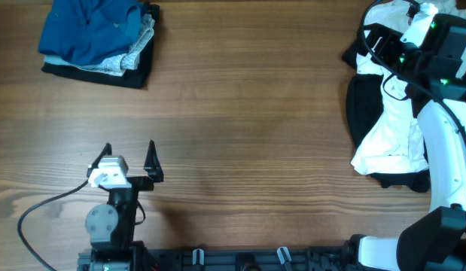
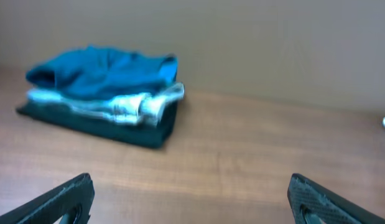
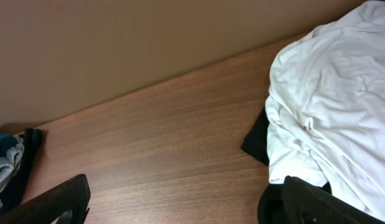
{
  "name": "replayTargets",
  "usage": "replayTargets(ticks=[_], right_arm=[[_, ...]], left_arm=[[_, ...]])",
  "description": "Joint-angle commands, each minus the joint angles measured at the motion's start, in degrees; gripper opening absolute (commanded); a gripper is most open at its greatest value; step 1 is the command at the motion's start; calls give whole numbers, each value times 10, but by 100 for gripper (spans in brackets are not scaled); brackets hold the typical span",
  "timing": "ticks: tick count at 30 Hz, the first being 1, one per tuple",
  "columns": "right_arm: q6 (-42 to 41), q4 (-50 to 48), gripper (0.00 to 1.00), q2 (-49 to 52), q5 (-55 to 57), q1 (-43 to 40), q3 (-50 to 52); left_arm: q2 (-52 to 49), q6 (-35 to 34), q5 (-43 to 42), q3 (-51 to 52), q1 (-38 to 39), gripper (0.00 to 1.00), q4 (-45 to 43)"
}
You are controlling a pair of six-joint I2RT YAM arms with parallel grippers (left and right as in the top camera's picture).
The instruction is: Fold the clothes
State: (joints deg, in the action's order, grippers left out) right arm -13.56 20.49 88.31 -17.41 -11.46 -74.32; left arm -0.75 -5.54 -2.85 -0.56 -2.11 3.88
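**Wide open and holding nothing**

A neat stack (image 1: 97, 38) of folded clothes, blue on top, sits on the desk (image 1: 255, 113) at 10 o'clock. A messy pile (image 1: 391, 128) of white and black clothes lies at 3 o'clock. The left claw (image 1: 129, 156) is at 7 o'clock, wide open and empty. The right claw (image 3: 183, 190) is at 2 o'clock, wide open too, by the pile's edge.

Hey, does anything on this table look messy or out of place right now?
Yes: at the right edge a white garment lies crumpled over black clothing, unfolded. The folded stack at the far left looks tidy, though its blue top piece is rumpled.
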Motion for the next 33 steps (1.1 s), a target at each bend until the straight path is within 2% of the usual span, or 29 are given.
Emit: replayTargets(ticks=[1,26,29,33], right_arm=[[7,-2,100,7,-7,-1,-2],[7,-1,100,5,-6,0,-2],[8,2,100,-40,-3,13,-2],[31,49,100,-156,117,74,11]], left_arm=[[6,-24,8,2,-4,100,6],[4,-24,8,2,-4,100,5],[4,-24,8,2,-4,100,5],[4,-24,8,2,-4,100,5]])
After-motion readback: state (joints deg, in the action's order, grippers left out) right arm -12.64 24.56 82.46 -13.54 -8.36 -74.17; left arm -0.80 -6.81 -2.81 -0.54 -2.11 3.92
